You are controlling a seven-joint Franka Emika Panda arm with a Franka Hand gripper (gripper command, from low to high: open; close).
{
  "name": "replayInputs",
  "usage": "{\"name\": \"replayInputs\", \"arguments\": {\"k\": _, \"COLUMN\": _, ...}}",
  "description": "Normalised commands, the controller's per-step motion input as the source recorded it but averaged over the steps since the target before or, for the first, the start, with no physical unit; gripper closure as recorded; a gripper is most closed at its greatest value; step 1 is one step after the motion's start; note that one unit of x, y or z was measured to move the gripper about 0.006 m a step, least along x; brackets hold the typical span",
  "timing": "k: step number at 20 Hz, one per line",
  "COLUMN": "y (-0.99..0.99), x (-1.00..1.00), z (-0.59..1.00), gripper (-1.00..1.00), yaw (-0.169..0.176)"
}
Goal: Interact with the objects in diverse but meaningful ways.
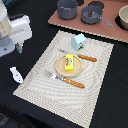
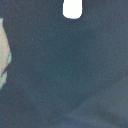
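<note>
In the exterior view you see the arm (image 1: 12, 31) at the upper left of the frame, a bulky white and grey body over the dark table (image 1: 112, 75). Its gripper's fingers are not clearly visible, so you cannot tell whether the claw is open or closed.

A striped placemat (image 1: 42, 75) fills the middle of the frame. Near its centre sits a round tan plate (image 1: 61, 68), and the yellow pack (image 1: 69, 62) with red-white print lies on it. Just above, toward the mat's upper edge, stands the little light blue-and-white box (image 1: 78, 41). A knife (image 1: 80, 56) with a brown handle lies right of the plate, and a fork (image 1: 66, 79) with a brown handle lies just below it. The white scoop-like piece (image 1: 16, 75) rests on the table off the mat's left edge. On a reddish board (image 1: 112, 31) along the top stand two grey pots (image 1: 67, 7).

In the wrist view you get mostly blurred dark surface, a white blob (image 2: 72, 8) at the top edge and a pale shape (image 2: 3, 52) at the left edge.
</note>
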Motion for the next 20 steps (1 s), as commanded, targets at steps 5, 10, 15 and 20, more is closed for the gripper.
{"name": "replayInputs", "arguments": {"k": 5, "y": 0.0, "x": 0.19, "z": -0.4, "gripper": -1.0, "yaw": 0.002}}
{"name": "replayInputs", "arguments": {"k": 10, "y": 0.0, "x": 0.07, "z": -0.45, "gripper": -1.0, "yaw": 0.0}}
{"name": "replayInputs", "arguments": {"k": 15, "y": -0.12, "x": -0.1, "z": -0.5, "gripper": -1.0, "yaw": 0.0}}
{"name": "replayInputs", "arguments": {"k": 20, "y": -0.19, "x": -0.23, "z": -0.47, "gripper": -1.0, "yaw": 0.0}}
